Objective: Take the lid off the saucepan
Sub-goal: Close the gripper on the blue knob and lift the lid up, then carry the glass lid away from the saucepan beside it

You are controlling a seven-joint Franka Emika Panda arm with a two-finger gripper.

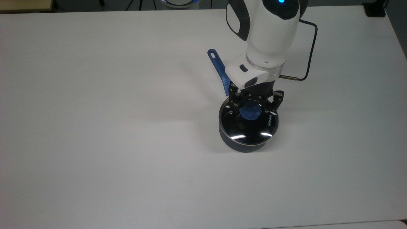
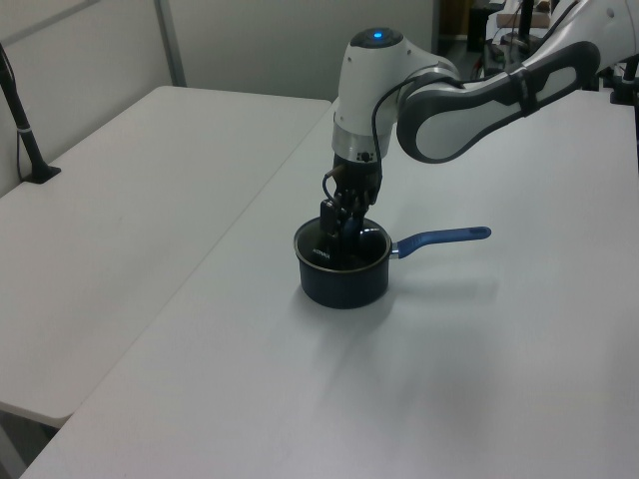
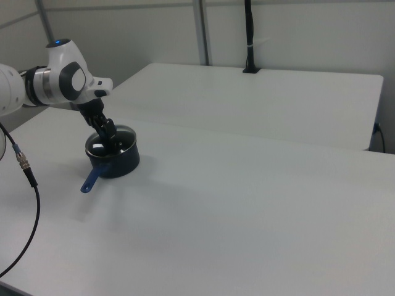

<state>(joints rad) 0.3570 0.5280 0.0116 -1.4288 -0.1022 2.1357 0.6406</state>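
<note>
The dark saucepan [image 1: 244,147] stands on the white table [image 1: 111,127], its blue handle [image 1: 218,67] pointing to the top view's upper left. The glass lid [image 1: 252,132] lies on the saucepan, its blue knob [image 1: 250,112] in the centre. My gripper [image 1: 251,110] reaches straight down onto the lid, open, with one finger on each side of the knob. In the left view the gripper [image 2: 339,232] hides the knob, with the saucepan [image 2: 342,282] below it. The right view has the gripper [image 3: 113,145] over the saucepan [image 3: 118,165].
A black cable [image 1: 311,47] loops off the wrist to the top view's right. A second white table [image 2: 120,190] adjoins on the left view's left, with a black clamped post [image 2: 28,140]. Another post [image 3: 249,37] stands at the far table in the right view.
</note>
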